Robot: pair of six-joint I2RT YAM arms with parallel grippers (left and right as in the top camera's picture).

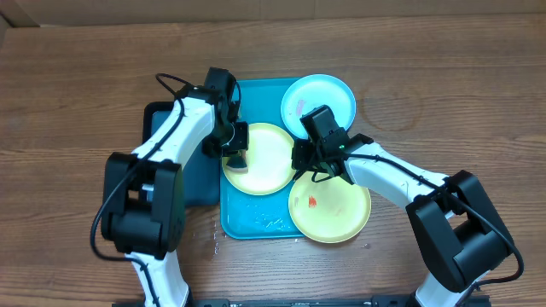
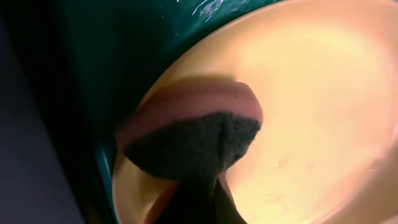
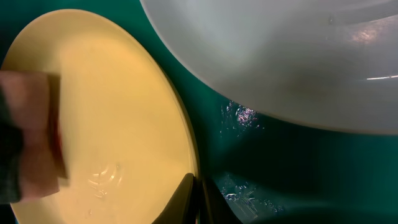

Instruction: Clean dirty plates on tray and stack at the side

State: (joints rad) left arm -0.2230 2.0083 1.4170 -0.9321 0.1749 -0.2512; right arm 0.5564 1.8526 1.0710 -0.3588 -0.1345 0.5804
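Note:
The turquoise tray (image 1: 256, 223) holds a yellow-green plate (image 1: 266, 162) in its middle. My left gripper (image 1: 235, 157) is shut on a pink sponge with a dark scouring face (image 2: 199, 134), pressed on that plate's left part (image 2: 311, 93). My right gripper (image 1: 300, 159) is shut on the plate's right rim (image 3: 198, 199); the plate (image 3: 106, 106) looks wet there. A light blue plate (image 1: 320, 98) with a pink smear lies at the tray's far right corner and shows in the right wrist view (image 3: 280, 56). A second yellow-green plate (image 1: 331, 211) with an orange smear overhangs the tray's near right edge.
A smaller dark navy tray (image 1: 158, 115) lies at the turquoise tray's left side. Water drops lie on the turquoise tray floor (image 3: 249, 118) and near its front (image 1: 260, 217). The sponge also shows in the right wrist view (image 3: 31, 137). The wooden table (image 1: 444, 85) surrounds everything.

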